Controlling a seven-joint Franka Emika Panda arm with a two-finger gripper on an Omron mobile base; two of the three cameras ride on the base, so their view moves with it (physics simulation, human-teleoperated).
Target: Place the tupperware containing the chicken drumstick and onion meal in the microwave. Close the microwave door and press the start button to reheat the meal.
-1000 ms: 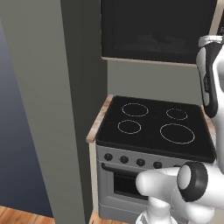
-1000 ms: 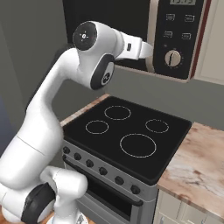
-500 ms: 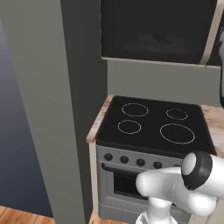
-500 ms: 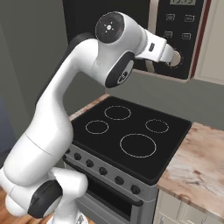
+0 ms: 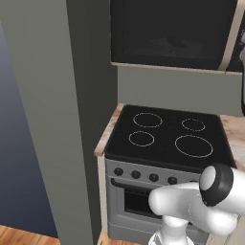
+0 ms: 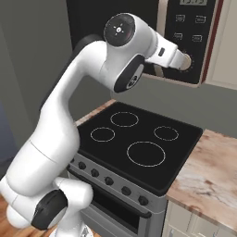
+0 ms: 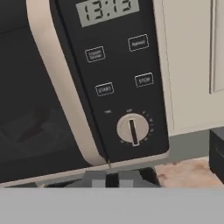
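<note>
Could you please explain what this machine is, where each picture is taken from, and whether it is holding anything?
It is a white robot arm on a base, facing a black stove with a microwave mounted above. Two pictures come from cameras on the base, behind the arm to its left and right. The third looks along the gripper, whose finger tips sit close together, shut on nothing. It faces the microwave's button panel, with its display, start and stop buttons and a dial. The microwave door is closed.

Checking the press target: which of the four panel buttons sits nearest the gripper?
The START button, lower left of the four, just above the dial; the gripper sits below it.
</note>
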